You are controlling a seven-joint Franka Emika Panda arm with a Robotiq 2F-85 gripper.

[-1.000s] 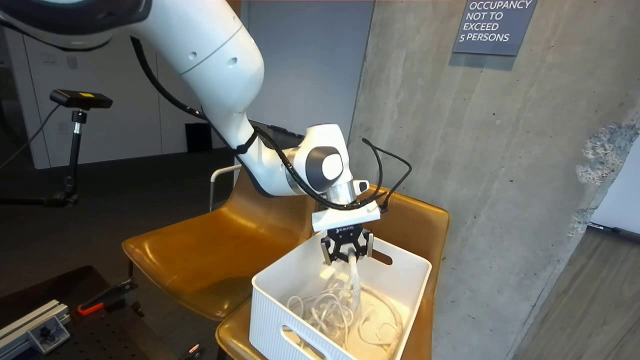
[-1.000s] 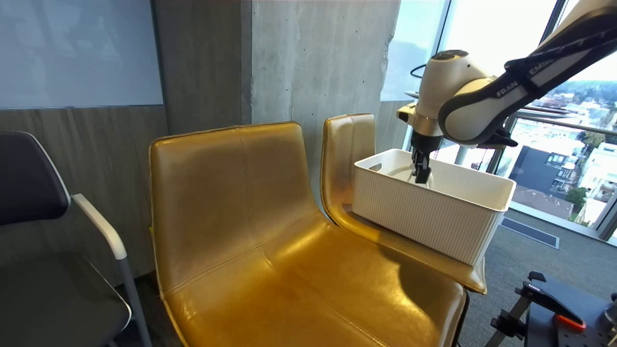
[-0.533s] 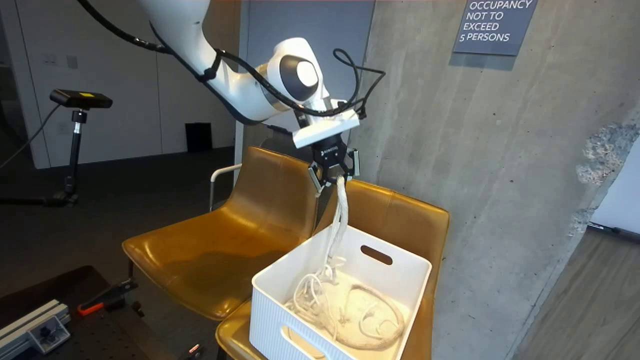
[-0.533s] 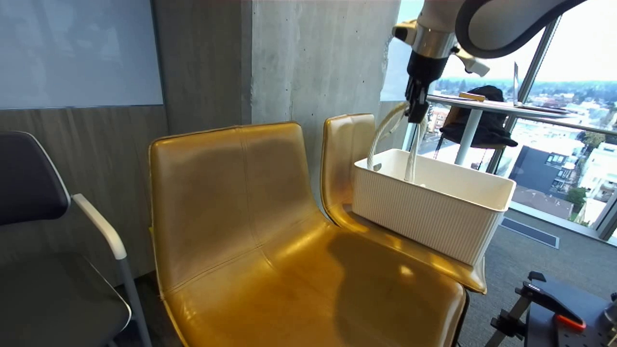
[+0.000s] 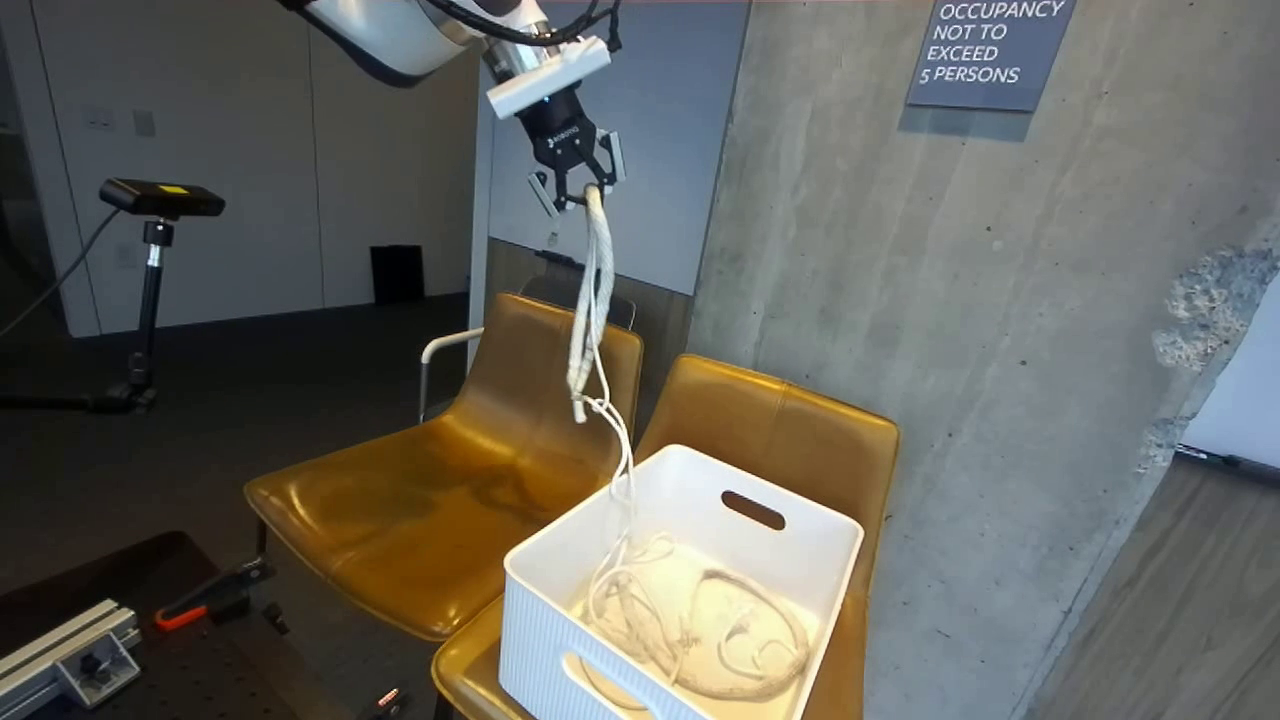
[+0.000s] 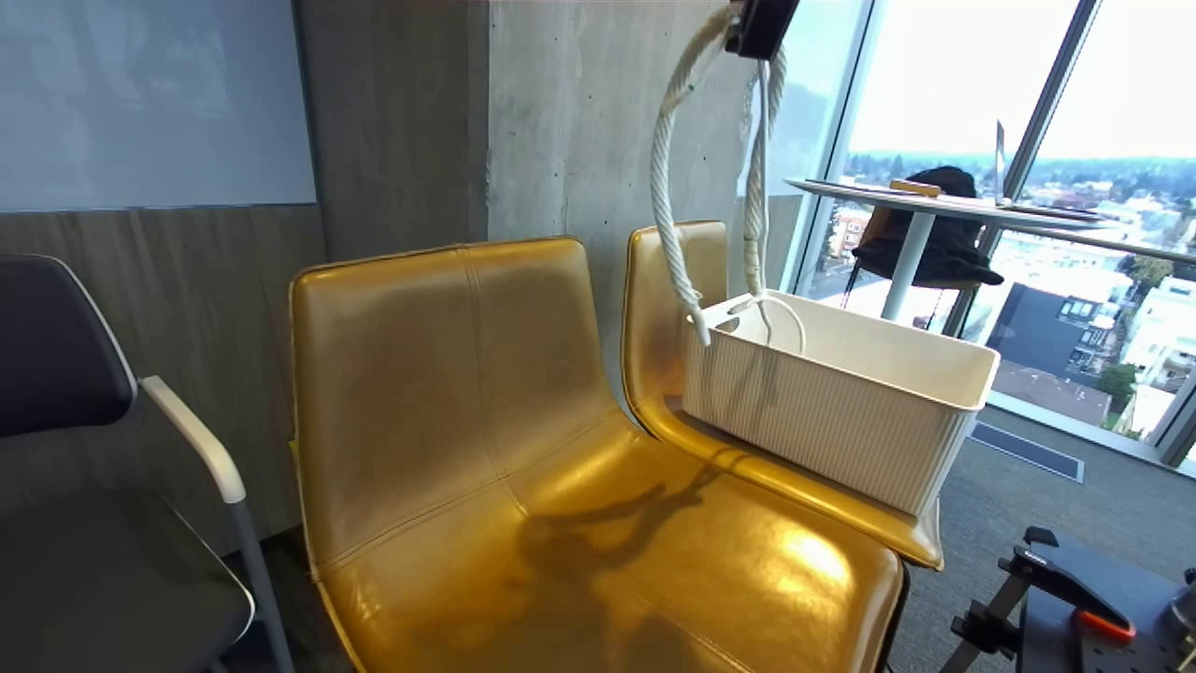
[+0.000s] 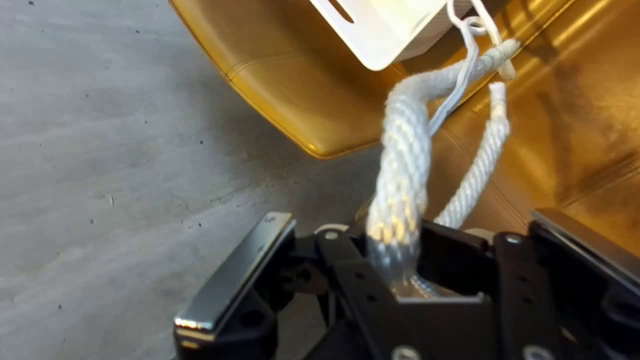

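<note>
The gripper (image 5: 583, 194) is closed on a rope (image 5: 600, 260), which hangs down on both sides of it; a thin cord (image 5: 628, 455) trails into the bin (image 6: 822, 421).

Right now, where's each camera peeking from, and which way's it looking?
An exterior view: stands away from the arm, looking down into the bin; the arm's end and claw show up top.
An exterior view: also stands away, looking across the tan chairs toward windows; just the claw's tip shows, up top.
Wrist view: riding the arm, looking past the claw at rope, bin corner, tan chairs and concrete wall; the claw shows at the bottom.
Both exterior views share the bin, tan chairs and rope hanging from the claw.
</note>
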